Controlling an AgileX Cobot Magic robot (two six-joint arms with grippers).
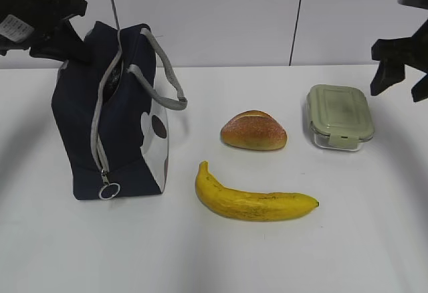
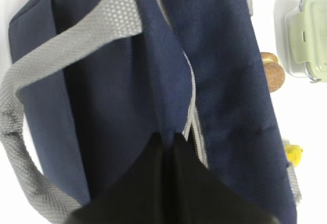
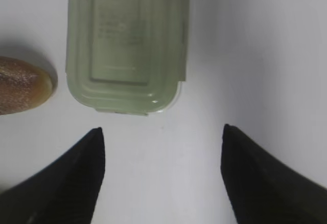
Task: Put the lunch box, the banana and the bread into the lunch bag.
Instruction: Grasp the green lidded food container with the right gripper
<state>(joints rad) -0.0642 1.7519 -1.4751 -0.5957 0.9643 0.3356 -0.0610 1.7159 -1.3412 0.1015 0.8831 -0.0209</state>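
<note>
Left end effector (image 2: 168,139) tips buried in lunch bag (image 2: 225,81) fabric.

You see the lunch bag (image 1: 114,139) in matt woven navy cloth, and beside it the lunch box (image 1: 340,116) with its smooth plastic lid.

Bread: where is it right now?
The bread sits on the table near the middle of the exterior view, between the lunch bag on its left and the lunch box on its right, just behind the banana.
</note>
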